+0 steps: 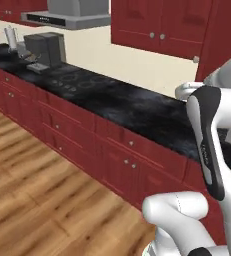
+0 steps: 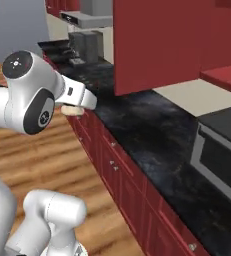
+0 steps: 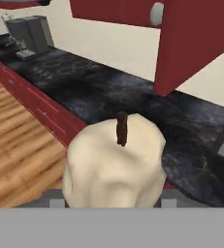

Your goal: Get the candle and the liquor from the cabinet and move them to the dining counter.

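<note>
The candle (image 3: 114,167) sat clamped in the gripper (image 3: 114,203), one finger on each side of its base, wick toward the camera, hanging over the front edge of the black counter (image 3: 133,97). Seen from the right base camera, it showed as a cream lump (image 2: 73,110) at the end of the arm. Its lumpy wax could slip or twist in the grip if the arm swung fast. The open cabinet door (image 3: 191,38) hung just ahead and could be clipped. A coffee machine (image 3: 31,33) and cooktop (image 3: 60,68) lay farther along the counter.
</note>
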